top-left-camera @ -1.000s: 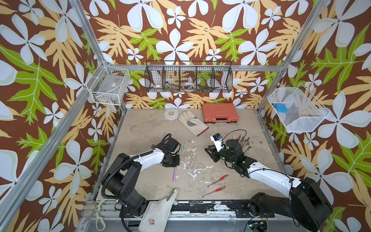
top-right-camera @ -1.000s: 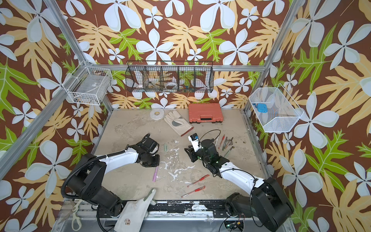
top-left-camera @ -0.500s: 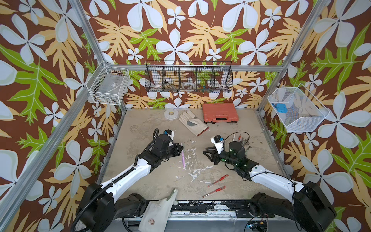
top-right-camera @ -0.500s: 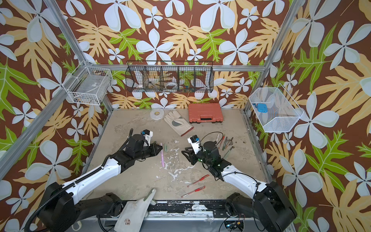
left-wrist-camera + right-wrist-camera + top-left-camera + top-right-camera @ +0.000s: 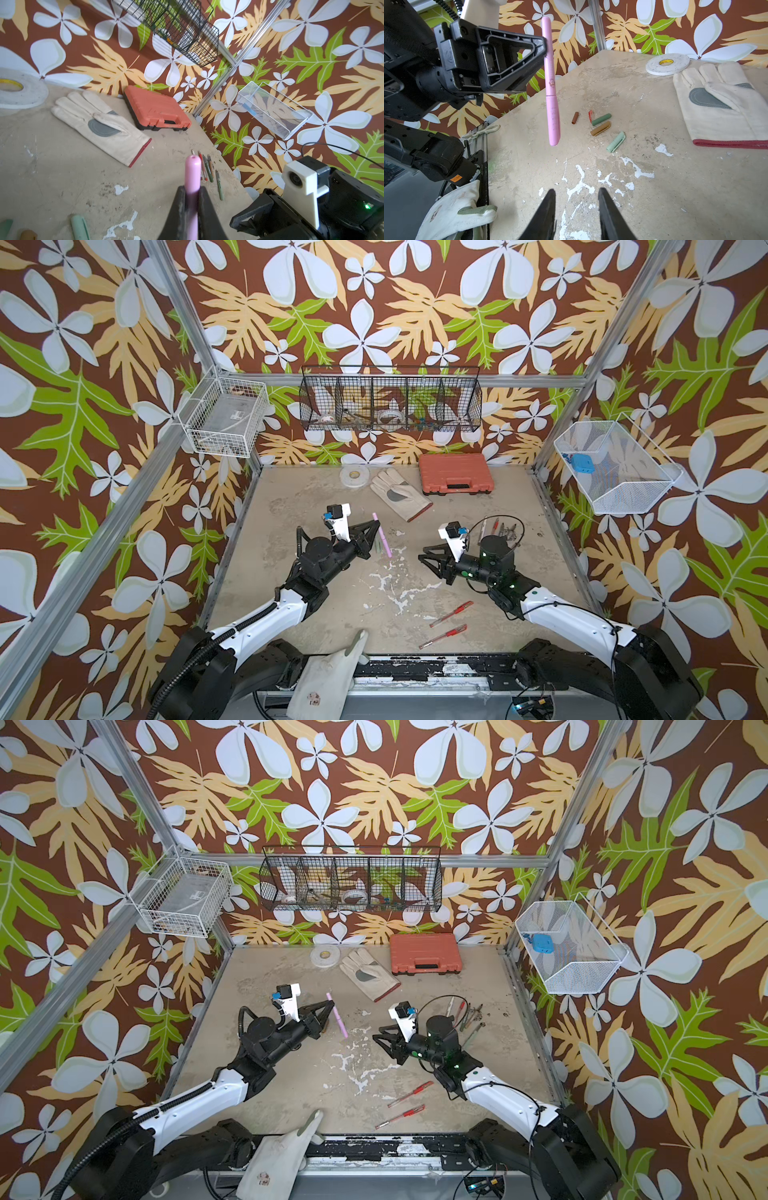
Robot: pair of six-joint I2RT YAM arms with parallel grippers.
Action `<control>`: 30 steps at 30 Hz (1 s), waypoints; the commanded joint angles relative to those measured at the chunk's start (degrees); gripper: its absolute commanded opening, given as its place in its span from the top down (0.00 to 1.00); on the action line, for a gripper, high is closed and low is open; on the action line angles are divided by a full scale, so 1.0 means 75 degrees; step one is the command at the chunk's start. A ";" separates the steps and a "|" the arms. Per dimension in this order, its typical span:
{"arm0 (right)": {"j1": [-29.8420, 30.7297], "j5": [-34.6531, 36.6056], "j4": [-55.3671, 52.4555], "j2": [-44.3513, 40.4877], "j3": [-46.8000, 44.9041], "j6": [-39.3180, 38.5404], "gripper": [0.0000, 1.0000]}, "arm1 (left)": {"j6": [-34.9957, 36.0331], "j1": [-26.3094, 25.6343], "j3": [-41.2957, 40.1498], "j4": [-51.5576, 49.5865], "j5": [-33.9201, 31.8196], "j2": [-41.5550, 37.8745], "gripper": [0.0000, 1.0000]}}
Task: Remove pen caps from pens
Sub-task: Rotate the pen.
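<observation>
Flowered brown wallpaper rings a scuffed beige table [image 5: 395, 626]. At 1 o'clock against the far wall lies an orange case [image 5: 456, 473], and a pale work glove [image 5: 401, 495] lies at 12.

Just toward 11 o'clock of the table's middle, the left gripper [image 5: 377, 525] [image 5: 192, 193] [image 5: 544, 44] is clamped tight on the barrel of the pink pen [image 5: 382, 536] [image 5: 337, 1016] [image 5: 550, 68], held clear of the table. The right gripper [image 5: 422, 553] [image 5: 576, 190], at 2 o'clock of the middle, faces the pen with its jaws partly spread and nothing between them.

A white tape roll [image 5: 354, 477] sits at 11. The pink cap [image 5: 553, 120] is seated on the pen's free end, which slants down toward the right gripper. A bunch of pens [image 5: 498, 529] lies farther out at 2 o'clock, and two red pens [image 5: 451, 613] lie at 5.

On the table beside the held pen lie a pale green cap [image 5: 616, 141], tan cap [image 5: 600, 128], dark green cap [image 5: 601, 119], brown cap [image 5: 575, 117] and red cap [image 5: 590, 116].
</observation>
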 commanded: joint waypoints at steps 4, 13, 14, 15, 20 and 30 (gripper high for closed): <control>-0.0006 -0.0298 0.0142 0.0075 0.0173 0.0404 0.65 | 0.1459 -0.0017 -0.0734 0.2516 0.0632 -0.0190 0.91; -0.0050 0.0383 -0.2009 0.0034 0.1459 0.2383 0.62 | 0.2684 -0.0041 -0.1027 0.3769 0.1300 -0.0072 0.89; -0.0091 0.0443 -0.2325 -0.0001 0.1626 0.2710 0.62 | 0.2819 -0.0041 -0.1034 0.3995 0.1394 -0.0012 0.89; -0.0167 0.0437 -0.2575 -0.0035 0.1785 0.2988 0.62 | 0.2928 -0.0041 -0.1050 0.4230 0.1483 0.0056 0.89; -0.0526 0.0042 -0.2975 -0.0264 0.2151 0.3657 0.62 | 0.3247 -0.0041 -0.0973 0.4746 0.1709 0.0274 0.88; 0.0261 -0.0534 -0.3414 -0.0232 0.3079 0.0697 0.64 | 0.2703 -0.0281 -0.0354 0.4435 0.2603 0.0842 0.88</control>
